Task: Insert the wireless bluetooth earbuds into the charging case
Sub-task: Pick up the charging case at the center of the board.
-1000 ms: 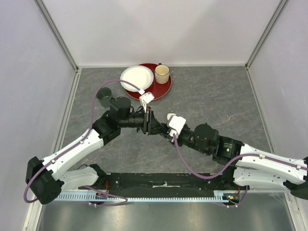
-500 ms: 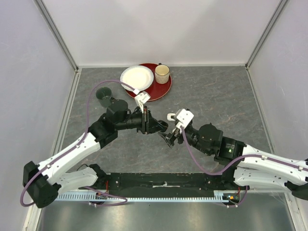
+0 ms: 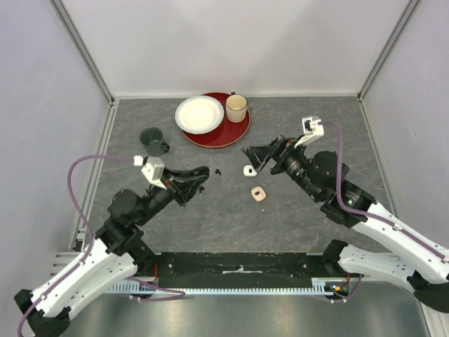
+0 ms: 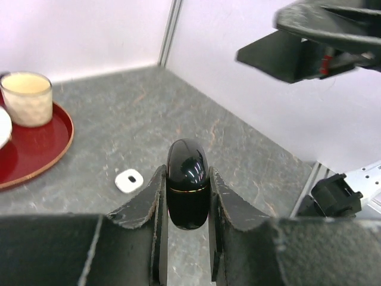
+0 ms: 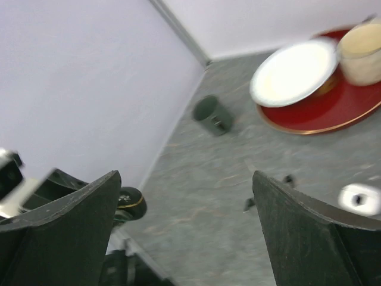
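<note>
Charging case [image 4: 187, 196] closed, in L end effector [image 4: 187, 177].

A robotics lab test cell: plain white panel walls [image 3: 238, 42] on aluminium corner posts [image 3: 83, 53] enclose a grey stone-patterned tabletop [image 3: 224, 225].

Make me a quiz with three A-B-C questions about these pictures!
1. Where does the cream textured cup stand? A on the round red tray; B on a shelf; C in a gripper.
2. What colour is the glossy pebble-shaped case in the left gripper? A white; B black; C pink.
3. How is the right gripper? A open; B shut on the cup; C shut on a spoon.
Answers: A, it sits on the tray; B, it shines black; A, its fingers stand wide apart, empty.
</note>
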You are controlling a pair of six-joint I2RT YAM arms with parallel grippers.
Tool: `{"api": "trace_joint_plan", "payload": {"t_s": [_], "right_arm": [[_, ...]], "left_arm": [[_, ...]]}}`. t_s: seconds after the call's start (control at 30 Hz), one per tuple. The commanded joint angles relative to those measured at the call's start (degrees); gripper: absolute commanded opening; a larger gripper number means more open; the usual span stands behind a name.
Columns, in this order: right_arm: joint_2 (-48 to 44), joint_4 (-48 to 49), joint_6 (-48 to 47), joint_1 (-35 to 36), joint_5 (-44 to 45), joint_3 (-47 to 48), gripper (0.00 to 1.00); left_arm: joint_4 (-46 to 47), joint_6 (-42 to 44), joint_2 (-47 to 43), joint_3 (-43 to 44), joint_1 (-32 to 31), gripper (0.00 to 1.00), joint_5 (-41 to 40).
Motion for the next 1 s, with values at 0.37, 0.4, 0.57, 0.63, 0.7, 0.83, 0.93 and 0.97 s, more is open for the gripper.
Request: {"api": "trace_joint_plan", "payload": {"t_s": [0.37, 0.4, 0.57, 0.63, 0.7, 0.83, 0.93, 0.97], "right_arm": [[16.5, 29.4, 49.5, -9.4, -46.6, -4.6, 0.97], [16.6, 29.0, 49.7, -9.4, -46.9, -4.0, 0.97], [18.2, 31.1, 52.2, -9.4, -49.2, -4.0, 0.98], [19.1, 32.3, 53.7, -9.3, -50.5, -4.3, 0.98], [19.6, 33.1, 54.6, -9.4, -50.7, -5.0, 0.97], [20.6, 34.2, 55.9, -9.4, -51.4, -5.4, 0.94], [21.5, 34.9, 56.5, -9.3, -51.7, -5.5, 0.89], [21.8, 35.2, 56.9, -9.3, -51.7, -5.8, 0.85]], "left_arm": [[23.2, 9.7, -4.4, -8.5, 0.0, 0.02, 6.5], [23.7, 9.8, -4.0, -8.5, 0.0, 0.02, 6.5], [24.4, 10.3, -2.6, -8.1, 0.0, 0.02, 7.3], [24.5, 10.3, -2.0, -7.9, -0.1, 0.02, 7.4], [24.7, 10.2, -1.7, -7.7, -0.1, 0.02, 7.8], [25.2, 9.6, -1.1, -7.6, 0.0, 0.02, 8.2], [25.3, 9.5, -0.9, -7.5, -0.1, 0.02, 8.7], [25.5, 9.4, -0.7, -7.5, -0.1, 0.02, 8.8]]}}
